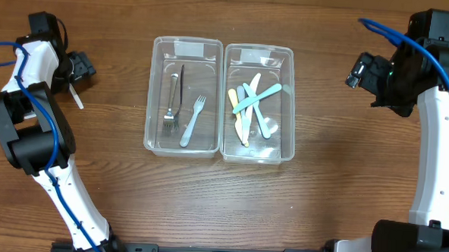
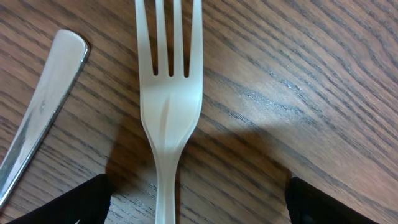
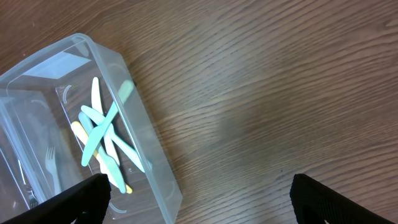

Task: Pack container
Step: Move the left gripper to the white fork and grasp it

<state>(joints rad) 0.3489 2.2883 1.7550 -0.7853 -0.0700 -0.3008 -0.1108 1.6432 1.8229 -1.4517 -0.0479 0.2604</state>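
Left hand (image 2: 199, 204): released, straddling white fork (image 2: 169, 106).
Right hand (image 3: 199, 200): released, empty.
Risk: flat fork could skid on closing, bumping metal handle (image 2: 43, 106) just beside.

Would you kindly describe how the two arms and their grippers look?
Both the left arm and right arm have white shells, black joints and a blue cable along them. The left gripper and right gripper are black. A green light glows on the right wrist.
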